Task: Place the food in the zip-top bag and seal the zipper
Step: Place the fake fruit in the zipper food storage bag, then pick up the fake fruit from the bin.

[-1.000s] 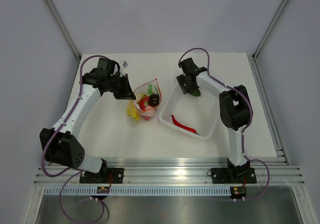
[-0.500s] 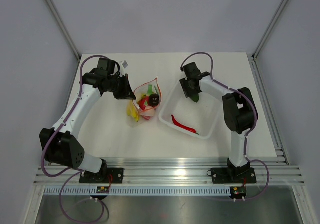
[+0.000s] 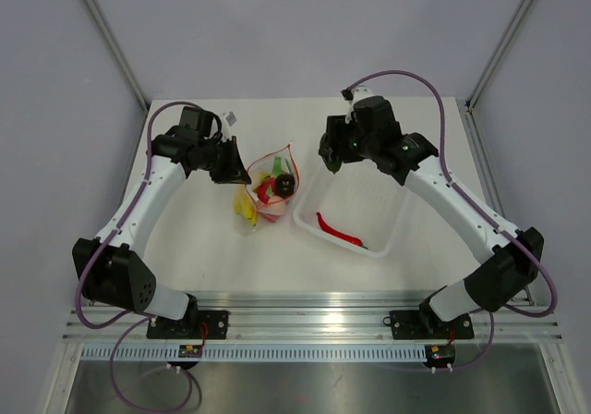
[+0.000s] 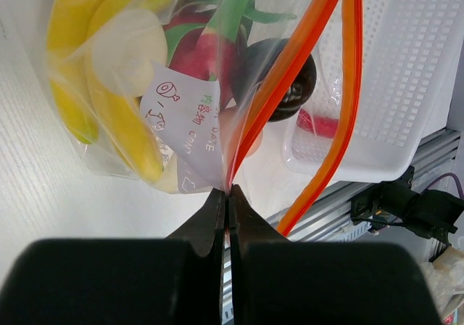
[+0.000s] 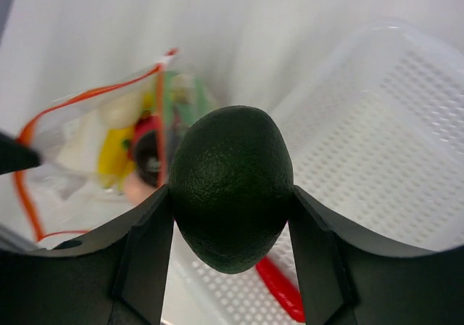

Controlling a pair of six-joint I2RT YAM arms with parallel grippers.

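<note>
From above, the right end effector [image 3: 334,152] hung over the tray's [image 3: 395,232] far-left corner, with the zip-top bag [image 3: 268,190] just to its left.

In the left wrist view, the left end effector [image 4: 226,194] pinched the bag shut-jawed at the zipper's [image 4: 290,64] end.

In the right wrist view, the avocado [image 5: 230,180] sat gripped, and the open bag mouth lay to its left.

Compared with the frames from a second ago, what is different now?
The right end effector closed on the avocado in the tray and lifted it, slightly toward the zip-top bag. Unchanged: the left end effector pinching the bag's mouth, the food inside it, the chilli in the tray.
</note>
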